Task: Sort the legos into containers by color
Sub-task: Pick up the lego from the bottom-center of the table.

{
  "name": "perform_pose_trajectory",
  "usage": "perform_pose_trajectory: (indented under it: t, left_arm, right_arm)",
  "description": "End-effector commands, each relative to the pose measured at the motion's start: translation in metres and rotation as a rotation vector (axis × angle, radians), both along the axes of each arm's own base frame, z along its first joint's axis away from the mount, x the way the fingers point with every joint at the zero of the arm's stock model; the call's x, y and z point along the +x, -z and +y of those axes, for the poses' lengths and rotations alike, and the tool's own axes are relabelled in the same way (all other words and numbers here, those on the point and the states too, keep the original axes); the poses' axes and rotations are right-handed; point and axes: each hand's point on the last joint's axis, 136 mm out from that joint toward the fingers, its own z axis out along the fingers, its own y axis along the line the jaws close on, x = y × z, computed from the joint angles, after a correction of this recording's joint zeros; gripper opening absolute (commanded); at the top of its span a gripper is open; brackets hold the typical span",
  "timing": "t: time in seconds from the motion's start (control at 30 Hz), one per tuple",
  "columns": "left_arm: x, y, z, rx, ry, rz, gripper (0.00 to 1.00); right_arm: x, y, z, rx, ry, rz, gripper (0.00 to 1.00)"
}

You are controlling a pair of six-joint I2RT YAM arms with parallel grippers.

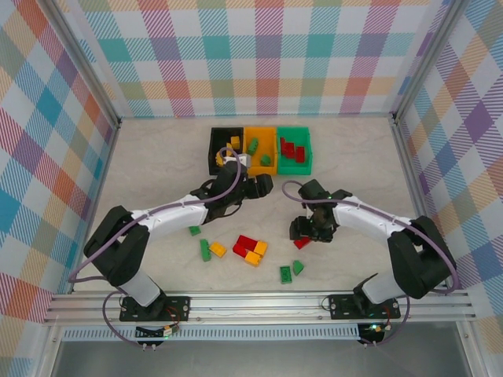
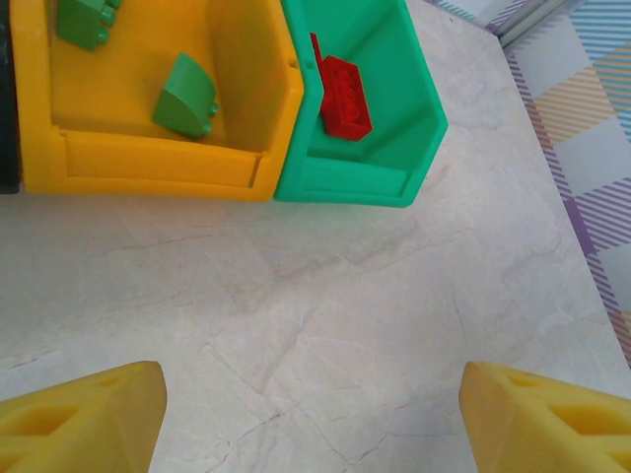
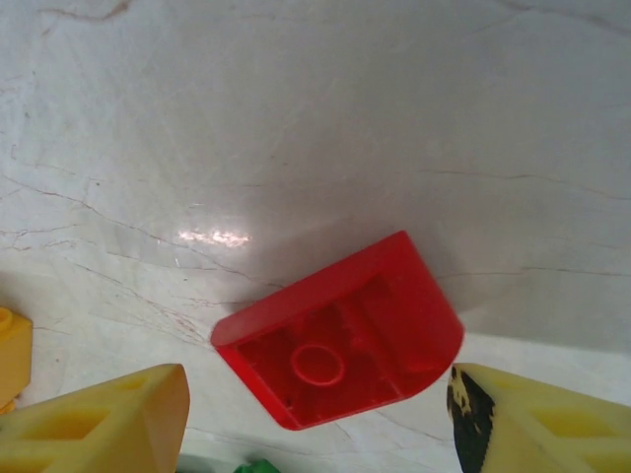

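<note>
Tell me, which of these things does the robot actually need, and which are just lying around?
Needed: loose bricks on the table, black bin, orange bin, green bin.
Just there: checked walls, metal rail.

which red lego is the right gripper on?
The lone curved red lego, hollow side up, between the fingers of the right gripper. The other loose reds are bunched with orange bricks.
</note>
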Motion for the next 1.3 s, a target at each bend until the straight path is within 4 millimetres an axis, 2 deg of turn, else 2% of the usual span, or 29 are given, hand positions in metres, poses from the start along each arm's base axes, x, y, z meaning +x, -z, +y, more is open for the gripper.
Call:
perform_pose_trajectory:
  t: [0.0,0.13,0.3,0.47,0.63,0.73,0.9,0.97,1.13,1.27]
  left_arm:
    - [-0.003,-0.018,0.004,-0.009,0.002,-0.049,0.78]
    - [-0.005,-0.021,0.008,-0.002,-0.007,-0.056,0.78]
    - [-0.005,-0.021,0.004,-0.016,0.009,-0.051,0.78]
    - [-0.007,-0.024,0.005,-0.024,0.011,-0.054,0.78]
    - [-0.010,-0.028,0.011,-0.011,0.000,-0.063,0.78]
    - [-0.011,-0.030,0.016,0.000,-0.009,-0.069,0.78]
    - [-0.011,-0.028,0.017,0.006,-0.015,-0.068,0.78]
    - [-0.010,-0.027,0.015,0.004,-0.011,-0.065,0.78]
    - [-0.008,-0.023,0.013,0.011,-0.009,-0.053,0.78]
    - [-0.008,-0.023,0.014,0.018,-0.013,-0.050,0.78]
  right_arm:
    - [-0.002,0.006,0.007,0.013,0.014,0.032,0.70]
    - [0.000,0.010,0.013,0.013,0.005,0.027,0.70]
    - [0.012,0.012,0.033,0.008,-0.026,0.001,0.70]
    - [0.019,0.015,0.049,-0.098,-0.100,-0.028,0.72]
    - [0.023,0.025,0.052,-0.216,-0.166,-0.037,0.71]
    - [0.020,0.029,0.053,-0.236,-0.188,-0.037,0.65]
    - [0.017,0.028,0.051,-0.241,-0.203,-0.051,0.32]
    - [0.018,0.026,0.052,-0.232,-0.201,-0.065,0.24]
    - [0.028,0.004,0.065,-0.147,-0.194,-0.122,0.24]
    - [0.057,-0.023,0.068,-0.095,-0.166,-0.210,0.24]
